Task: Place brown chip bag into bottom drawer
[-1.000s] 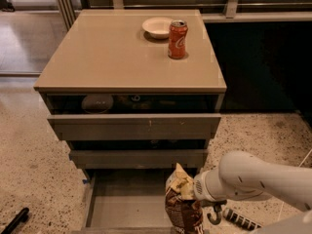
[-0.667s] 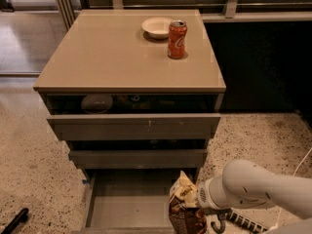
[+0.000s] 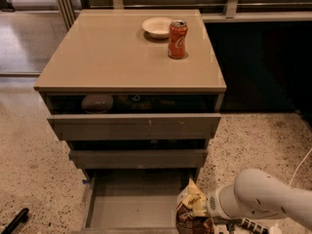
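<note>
The bottom drawer point(image 3: 131, 209) stands pulled out, its grey floor bare, so the opening step looks done. The bag point(image 3: 191, 209) is not clearly inside yet. It stands upright at the drawer's right front corner, at about 4 o'clock from the drawer's middle, with its lower end cut off by the frame's edge. I cannot tell whether it rests on the floor of the drawer or hangs above it.

The pincer point(image 3: 222, 224) sits at the end of the white arm, at 5 o'clock in the view, right against the bag. It is pinching the bag. As I judge it, what remains is to set the bag down inside, let go and pull the arm clear.

Compared with a second ago, the arm and bag have sunk lower and drifted slightly towards 4 o'clock, so less of the bag shows. On the worktop point(image 3: 117, 57), the can point(image 3: 177, 32) and bowl point(image 3: 157, 27) have not moved.
</note>
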Robot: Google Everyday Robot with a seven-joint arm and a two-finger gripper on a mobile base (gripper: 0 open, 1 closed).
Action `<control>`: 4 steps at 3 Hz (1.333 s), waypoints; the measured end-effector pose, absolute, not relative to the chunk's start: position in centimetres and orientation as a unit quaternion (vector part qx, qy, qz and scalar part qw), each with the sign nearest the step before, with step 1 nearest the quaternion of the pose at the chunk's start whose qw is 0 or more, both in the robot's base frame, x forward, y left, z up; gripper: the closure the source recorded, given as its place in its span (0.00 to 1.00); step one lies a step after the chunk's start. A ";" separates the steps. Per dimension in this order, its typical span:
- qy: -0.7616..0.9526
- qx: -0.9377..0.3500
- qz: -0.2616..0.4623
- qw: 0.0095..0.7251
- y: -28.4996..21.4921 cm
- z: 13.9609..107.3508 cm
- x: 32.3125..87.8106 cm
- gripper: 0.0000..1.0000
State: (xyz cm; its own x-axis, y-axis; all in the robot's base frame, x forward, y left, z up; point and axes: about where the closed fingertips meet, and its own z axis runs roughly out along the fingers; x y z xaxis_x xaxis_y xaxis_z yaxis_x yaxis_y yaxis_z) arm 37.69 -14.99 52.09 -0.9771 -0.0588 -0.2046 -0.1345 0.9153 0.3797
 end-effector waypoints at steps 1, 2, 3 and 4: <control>0.975 -0.025 0.209 0.071 -15.5 50.1 35.8 1.00; 0.979 0.009 0.198 0.050 -17.9 46.0 31.0 1.00; 0.979 0.027 0.197 0.053 -19.1 46.0 30.2 1.00; 0.976 0.045 0.204 0.054 -20.5 46.1 30.4 1.00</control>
State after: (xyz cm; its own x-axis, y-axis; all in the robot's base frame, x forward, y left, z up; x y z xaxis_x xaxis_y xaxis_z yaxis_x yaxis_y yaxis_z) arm 30.37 -20.51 46.07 -0.9902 0.1089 -0.0868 0.0651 0.9128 0.4032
